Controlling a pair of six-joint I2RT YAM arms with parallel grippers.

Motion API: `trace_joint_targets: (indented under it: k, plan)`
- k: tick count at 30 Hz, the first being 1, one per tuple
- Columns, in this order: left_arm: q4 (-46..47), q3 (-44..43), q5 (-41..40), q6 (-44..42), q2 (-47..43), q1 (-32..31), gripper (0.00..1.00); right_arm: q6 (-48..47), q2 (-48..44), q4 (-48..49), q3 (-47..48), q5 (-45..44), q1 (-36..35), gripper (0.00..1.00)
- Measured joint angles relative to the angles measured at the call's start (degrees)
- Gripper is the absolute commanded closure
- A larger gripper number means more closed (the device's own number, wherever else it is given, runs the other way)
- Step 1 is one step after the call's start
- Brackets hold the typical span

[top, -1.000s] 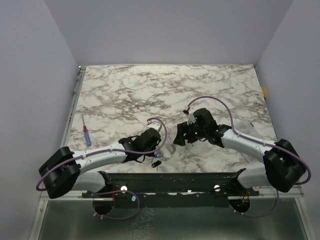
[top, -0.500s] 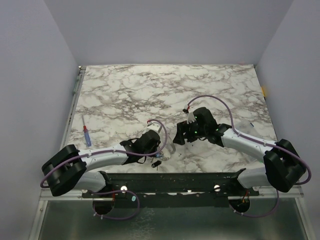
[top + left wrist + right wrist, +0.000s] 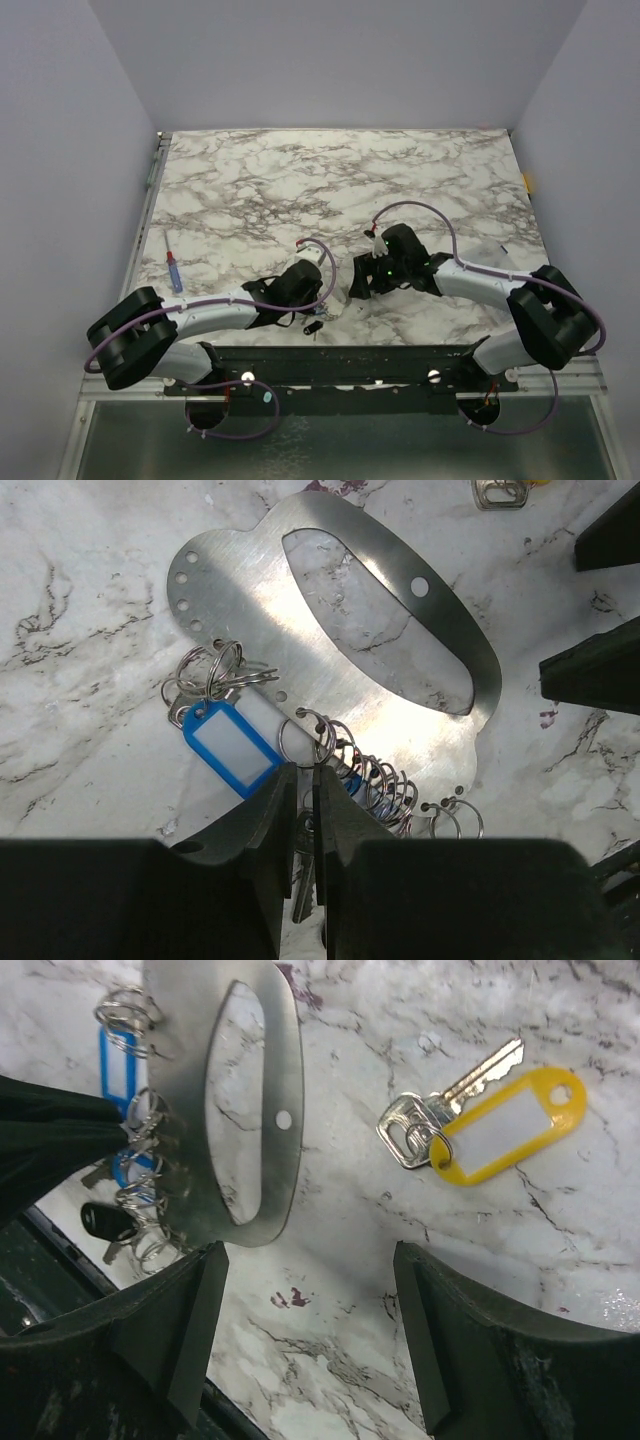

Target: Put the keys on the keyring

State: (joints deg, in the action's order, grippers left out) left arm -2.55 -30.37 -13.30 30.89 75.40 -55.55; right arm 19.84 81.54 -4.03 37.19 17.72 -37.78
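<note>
Left gripper [image 3: 305, 772] jaws clenched on a ring [image 3: 298, 738] at the plate [image 3: 330, 650] edge, blue tag [image 3: 230, 748] beside. Right gripper [image 3: 305, 1270] jaws released wide, touching nothing. The yellow-tagged key [image 3: 455, 1110] lies on the counter [image 3: 400, 1000] ahead.

**Marble, a stray stick, a few specks**

The white, grey-veined marble counter [image 3: 260, 180] is boxed in by pale lilac walls [image 3: 60, 150]. At about 8 o'clock from its middle, near the edge, a thin stick [image 3: 173, 271] lies flat, its red end toward 12 o'clock and its blue end toward 6. A small yellow bit [image 3: 527, 181] sits at the 2 o'clock edge. A black rail [image 3: 330, 362] spans the 6 o'clock side. Small purple specks [image 3: 285, 1298] stain the marble.
</note>
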Motion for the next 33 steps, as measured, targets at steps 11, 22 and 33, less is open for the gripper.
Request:
trace_joint_targets:
  k: [11,22,33]
  plan:
    - [1.16,-0.04,3.43,-0.22,-0.22,-0.02,0.76,0.7,2.29,2.69,-0.42,0.13,-0.02,0.24]
    - [-4.46,-9.68,2.75,-3.45,-1.16,0.11,0.65,0.68,2.29,2.67,-0.42,0.13,-0.02,0.24]
    - [-8.48,-12.83,3.87,-6.67,5.44,0.11,0.68,0.68,1.27,1.73,-0.92,-0.11,-0.02,0.24]
